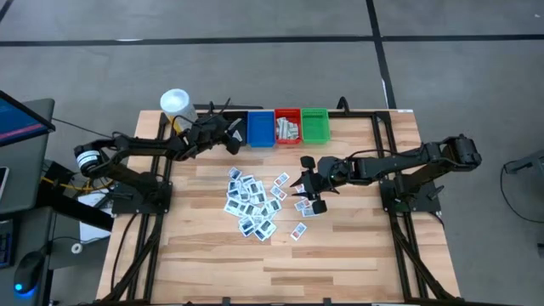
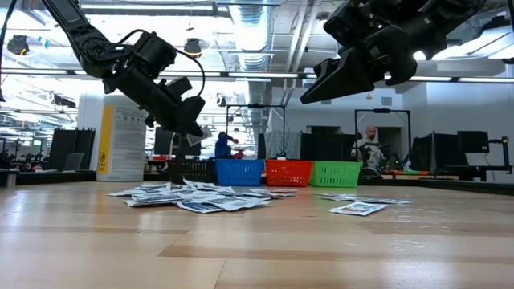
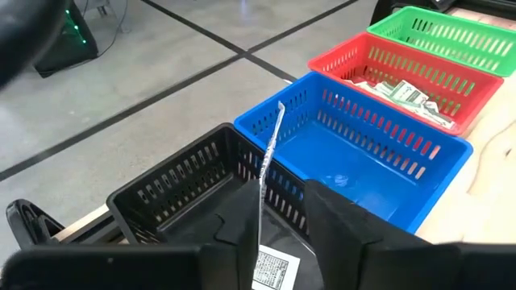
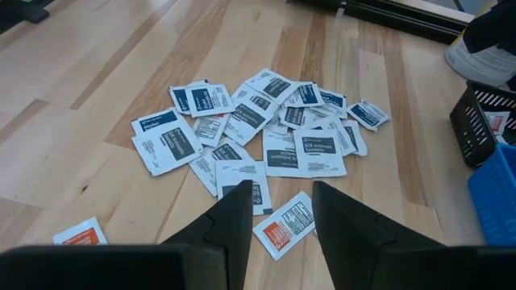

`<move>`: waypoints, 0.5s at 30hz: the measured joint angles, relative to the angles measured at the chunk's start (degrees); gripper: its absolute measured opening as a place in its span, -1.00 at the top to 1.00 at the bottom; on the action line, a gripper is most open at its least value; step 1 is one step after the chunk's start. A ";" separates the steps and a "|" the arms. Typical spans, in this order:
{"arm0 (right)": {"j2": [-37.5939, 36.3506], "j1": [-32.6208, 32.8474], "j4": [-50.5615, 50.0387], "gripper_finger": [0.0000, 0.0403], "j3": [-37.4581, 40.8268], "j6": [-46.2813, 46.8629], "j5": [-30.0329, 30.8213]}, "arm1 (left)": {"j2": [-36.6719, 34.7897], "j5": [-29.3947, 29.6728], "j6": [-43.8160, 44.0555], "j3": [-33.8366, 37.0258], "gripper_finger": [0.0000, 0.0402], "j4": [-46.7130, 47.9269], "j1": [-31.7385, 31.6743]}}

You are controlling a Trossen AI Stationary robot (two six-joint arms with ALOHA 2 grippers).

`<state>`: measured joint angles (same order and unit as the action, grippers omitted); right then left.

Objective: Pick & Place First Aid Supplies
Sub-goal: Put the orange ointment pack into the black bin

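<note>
Left arm reaches in from the left edge of the high view toward upper centre, left gripper (image 1: 231, 134) raised off the table with wrist pitched down, fingers (image 3: 234, 229) parting, a thin white packet (image 3: 270, 201) standing edge-on against the left one. Right arm stretches from the right side toward frame centre, right gripper (image 1: 308, 183) hanging above the table, fingers (image 4: 230, 217) spread apart with nothing between them.

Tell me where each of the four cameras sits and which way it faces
High: overhead, straight down on table, both arms.
Low: table height, across packet pile toward bins; both grippers overhead.
Left wrist: above black bin, left gripper partly open, a packet against one finger.
Right wrist: down on pile, right gripper open.
All show the pile or bins.
</note>
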<state>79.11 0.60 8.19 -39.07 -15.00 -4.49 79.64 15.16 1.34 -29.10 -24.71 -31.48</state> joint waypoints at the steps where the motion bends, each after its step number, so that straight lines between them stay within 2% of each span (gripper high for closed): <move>1: 0.00 0.00 0.00 0.39 0.00 0.00 0.00 | 0.00 0.02 0.02 0.00 0.47 0.02 0.00; 10: 0.00 0.00 0.00 0.39 0.00 0.00 0.00 | 0.00 -0.75 0.07 0.00 0.42 0.02 0.00; 15: 0.00 0.00 -0.02 0.39 0.00 0.00 0.00 | 0.00 -2.73 -5.52 0.21 0.39 -0.15 0.62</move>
<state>79.11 0.60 8.16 -39.07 -15.00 -4.49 79.64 12.43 -4.18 -28.90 -24.86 -30.87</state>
